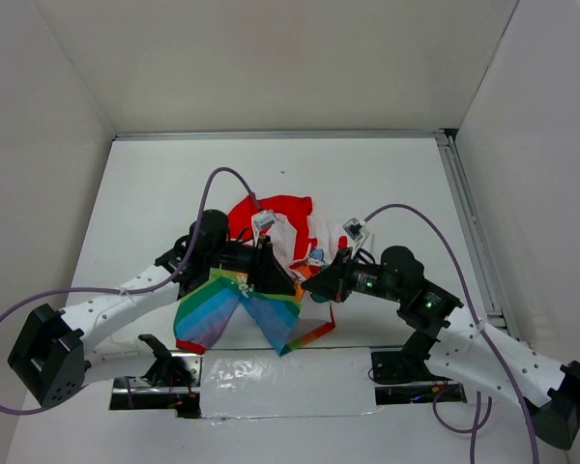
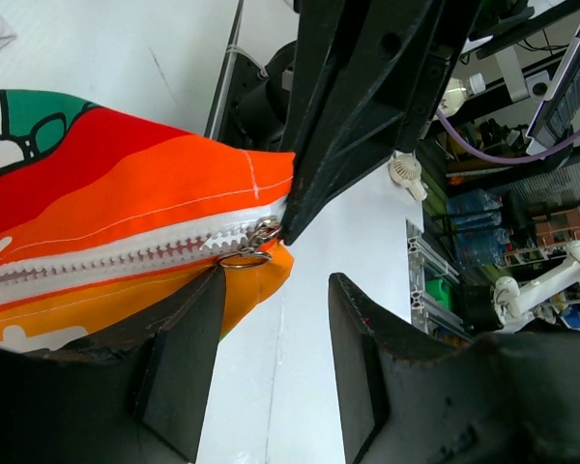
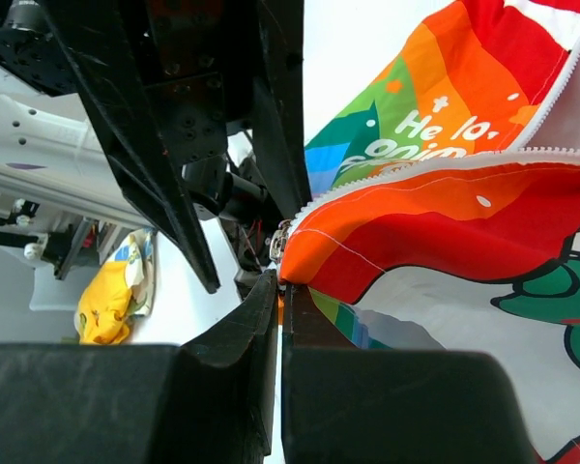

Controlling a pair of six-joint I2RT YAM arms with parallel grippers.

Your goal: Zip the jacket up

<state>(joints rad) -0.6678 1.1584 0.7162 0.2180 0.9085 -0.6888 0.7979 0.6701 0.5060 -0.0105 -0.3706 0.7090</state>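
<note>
The jacket (image 1: pixel 271 217) lies crumpled mid-table, red collar at the back, rainbow sleeves (image 1: pixel 213 309) towards the arms. My right gripper (image 1: pixel 314 283) is shut on the jacket's orange bottom hem (image 3: pixel 314 266), just under the zip slider (image 3: pixel 281 242). In the right wrist view the right gripper (image 3: pixel 278 282) has its jaws pressed together. My left gripper (image 1: pixel 282 280) faces it; in the left wrist view the left gripper (image 2: pixel 275 280) is open, its left finger (image 2: pixel 179 367) against the fabric below the slider and ring (image 2: pixel 253 244). The zip teeth (image 3: pixel 435 162) part further up.
An aluminium rail (image 1: pixel 469 222) runs along the table's right side, and white walls enclose the back and sides. A shiny taped strip (image 1: pixel 271 372) lies at the near edge between the arm bases. Purple cables (image 1: pixel 213 184) loop above both arms.
</note>
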